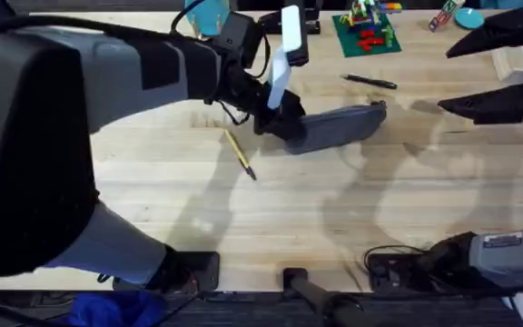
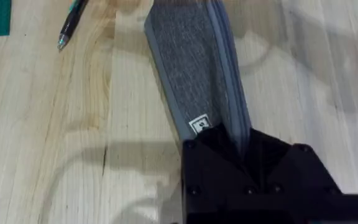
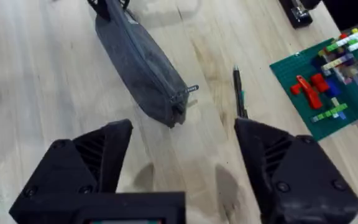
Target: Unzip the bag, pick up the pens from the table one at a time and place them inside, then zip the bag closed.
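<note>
**Bag pinned at one end, zipper not yet opened**

Looming closest under the overhead camera is my left arm, which reaches across to the bag (image 1: 339,125) lying near the middle of the table (image 1: 334,209). The left gripper (image 1: 280,116) sits on the bag's near end; from the left wrist view its fingers look clamped on that end of the fabric, though the black housing hides the tips. My right gripper (image 3: 182,162) hangs well apart from the bag with its fingers spread wide and nothing between them.

I judge we are on the first step: unzipping. The zipper pull (image 3: 185,93) sticks out at the end facing my right gripper, and the bag looks shut along its length, so nothing is inside that I can see. Both pens remain on the table: the yellow pen (image 1: 240,154) just beside the left gripper, the black pen (image 1: 369,81) beyond the bag, near the green brick plate (image 1: 366,34).

Next I would bring the right fingers down onto the pull, pinch it, and draw it along while the left holds the bag steady.
</note>
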`<move>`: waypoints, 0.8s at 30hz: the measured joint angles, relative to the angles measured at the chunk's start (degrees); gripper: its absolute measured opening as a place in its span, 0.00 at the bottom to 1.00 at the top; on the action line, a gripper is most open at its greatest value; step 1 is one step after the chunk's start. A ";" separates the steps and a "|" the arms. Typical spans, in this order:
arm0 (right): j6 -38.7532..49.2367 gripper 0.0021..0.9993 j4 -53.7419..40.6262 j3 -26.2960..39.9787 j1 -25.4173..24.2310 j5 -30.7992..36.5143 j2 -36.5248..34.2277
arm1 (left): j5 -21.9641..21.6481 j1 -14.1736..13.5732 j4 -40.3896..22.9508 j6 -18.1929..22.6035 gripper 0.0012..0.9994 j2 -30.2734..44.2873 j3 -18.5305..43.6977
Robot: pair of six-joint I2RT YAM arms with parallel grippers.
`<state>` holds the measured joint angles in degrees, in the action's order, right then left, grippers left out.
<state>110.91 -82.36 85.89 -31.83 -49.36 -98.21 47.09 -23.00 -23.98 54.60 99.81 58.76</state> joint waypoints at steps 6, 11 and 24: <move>3.18 1.00 0.00 0.00 0.00 -0.10 -2.59 | -0.03 0.00 0.01 -0.01 0.04 0.00 0.00; 4.00 0.99 0.06 0.11 0.00 -0.44 -4.95 | -0.17 0.00 0.01 -0.01 0.04 0.00 0.00; 4.46 0.99 2.24 0.11 0.70 -0.42 -10.89 | -0.17 0.00 0.01 -0.01 0.04 0.00 0.00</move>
<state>115.37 -80.12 86.00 -31.13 -49.78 -109.10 46.92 -23.00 -23.97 54.59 99.81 58.76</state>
